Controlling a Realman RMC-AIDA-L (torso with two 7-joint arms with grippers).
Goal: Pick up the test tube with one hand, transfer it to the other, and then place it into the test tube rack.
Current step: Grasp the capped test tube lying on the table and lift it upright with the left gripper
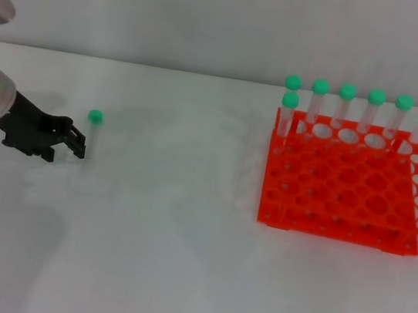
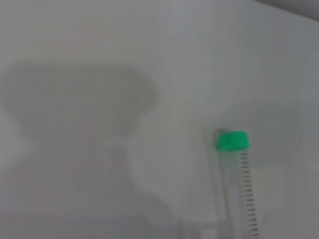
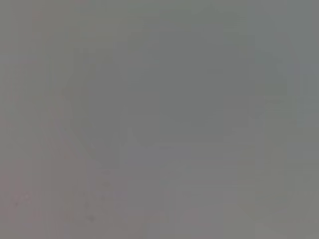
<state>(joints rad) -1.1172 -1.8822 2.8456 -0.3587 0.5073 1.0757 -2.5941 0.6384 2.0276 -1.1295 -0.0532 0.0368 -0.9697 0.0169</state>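
Left hand (image 1: 77, 143) reaches in low from the left edge of the surface (image 1: 163, 259), its black fingers part open just short of the tube (image 1: 91, 134), not holding it. That tube has its green cap toward the far side and its clear body running back near the fingers. Wide bare surface separates it from the orange rack (image 1: 343, 182) at the right, whose far row holds six capped tubes (image 1: 345, 105). Right hand is out of view.
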